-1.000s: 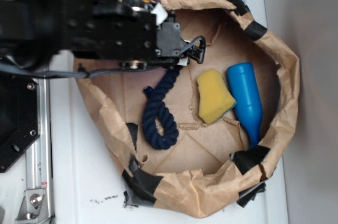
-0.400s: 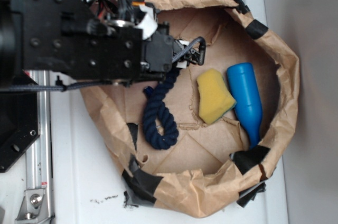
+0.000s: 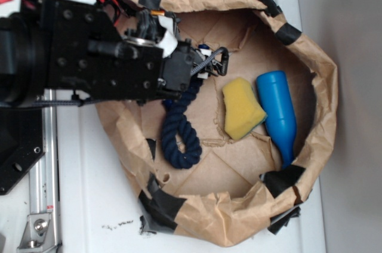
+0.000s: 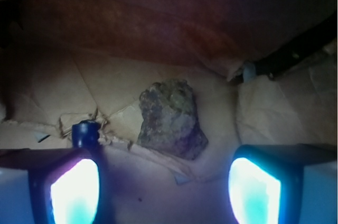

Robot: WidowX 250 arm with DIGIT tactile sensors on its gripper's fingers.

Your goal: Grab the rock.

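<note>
The rock, a rough brown-grey lump, lies on the brown paper floor in the wrist view, just ahead of my fingers and about centred between them. My gripper is open, its two glowing pads far apart. In the exterior view the gripper hovers over the upper left part of the paper bag. The rock does not show there; the arm hides that spot.
A dark blue rope lies below the gripper, its end by my left finger. A yellow sponge and a blue bottle lie to the right. The bag's paper wall rises behind the rock.
The arm's body has dropped lower in the picture and shifted left. The gripper tips moved slightly left and down. Rope, sponge and bottle have not moved.
</note>
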